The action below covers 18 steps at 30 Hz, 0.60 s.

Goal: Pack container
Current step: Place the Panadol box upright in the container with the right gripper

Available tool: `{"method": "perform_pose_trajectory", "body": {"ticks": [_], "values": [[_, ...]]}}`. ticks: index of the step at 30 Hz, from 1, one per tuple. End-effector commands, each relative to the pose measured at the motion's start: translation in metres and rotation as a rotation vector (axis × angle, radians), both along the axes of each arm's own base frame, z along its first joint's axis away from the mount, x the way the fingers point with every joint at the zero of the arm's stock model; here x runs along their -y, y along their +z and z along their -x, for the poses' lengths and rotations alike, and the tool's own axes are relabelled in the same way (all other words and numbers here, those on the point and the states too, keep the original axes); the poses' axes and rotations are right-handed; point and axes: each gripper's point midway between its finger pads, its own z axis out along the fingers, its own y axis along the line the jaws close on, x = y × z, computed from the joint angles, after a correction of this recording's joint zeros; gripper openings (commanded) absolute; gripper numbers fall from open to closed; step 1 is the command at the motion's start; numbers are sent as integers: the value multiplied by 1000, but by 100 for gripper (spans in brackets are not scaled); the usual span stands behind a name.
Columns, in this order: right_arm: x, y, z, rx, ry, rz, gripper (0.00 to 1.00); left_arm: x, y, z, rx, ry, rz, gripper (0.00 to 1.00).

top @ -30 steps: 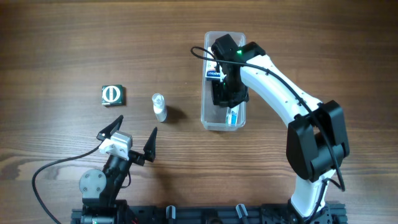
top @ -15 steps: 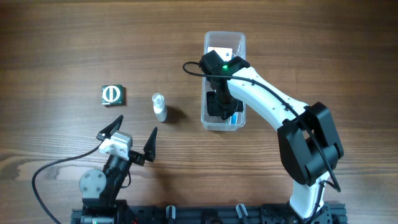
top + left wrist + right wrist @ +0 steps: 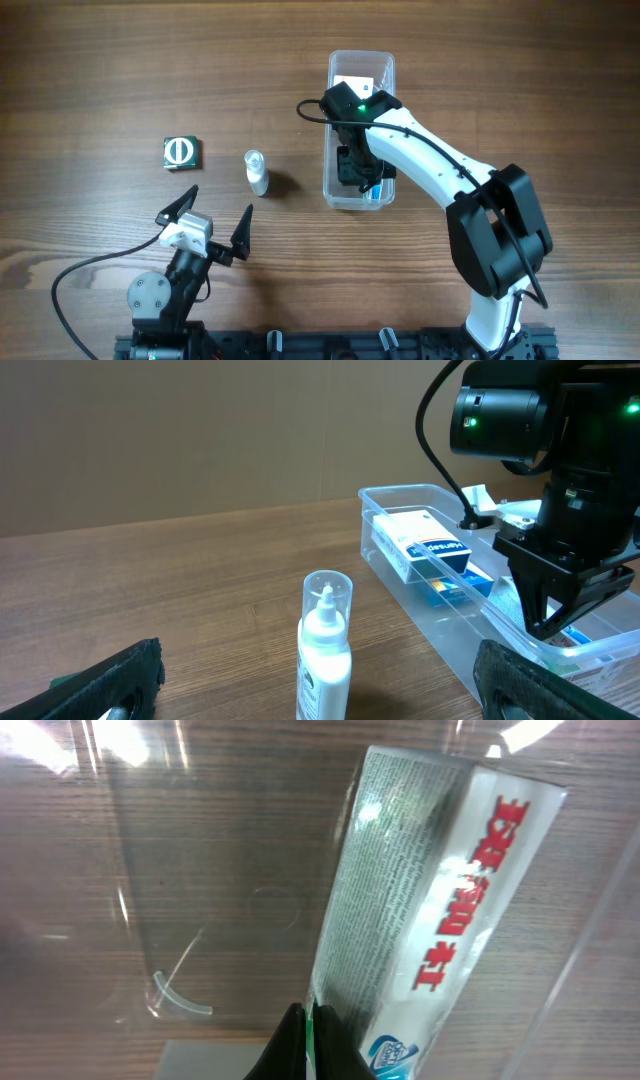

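Over the clear container (image 3: 329, 150), right of centre in the overhead view, the right end effector (image 3: 357, 172) has slid slightly down from about the middle, where it sat a second ago, to the lower half. That uncovers the white box (image 3: 356, 85) with blue print lying at the upper end. Over the last half second it has barely shifted. Its fingers look pressed together to a single point (the right wrist view shows only a thin seam between them), with nothing between them. They hang just beside a long toothpaste carton (image 3: 430, 900) lying on the container floor.

At the lower left of the overhead frame, the left end effector (image 3: 212, 218) is spread wide and has not moved. The bottle (image 3: 256, 172) with the clear cap and the small green box (image 3: 183, 151) also stand where they were, on the tabletop (image 3: 120, 60) left of the container.

From above, the arm hides most of the carton; only a blue bit shows at the lower end. The right wrist view cuts off the carton's lower end, and glare on the plastic blurs its small print.
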Motion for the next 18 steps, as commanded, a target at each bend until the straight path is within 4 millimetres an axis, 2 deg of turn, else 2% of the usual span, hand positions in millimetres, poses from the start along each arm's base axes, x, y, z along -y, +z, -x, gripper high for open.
{"method": "perform_pose_trajectory", "body": {"ticks": [1, 14, 15, 18], "values": [[9, -2, 0, 4, -14, 47, 4, -1, -1, 0, 8, 2, -15, 100], [22, 0, -3, 31, -26, 117, 4, -1, -1, 0, 8, 2, -15, 100], [21, 0, -4, 32, -25, 111, 4, -1, -1, 0, 8, 2, -15, 100], [-3, -2, -5, 16, 15, -11, 8, -1, -1, 0, 8, 2, -15, 100]]}}
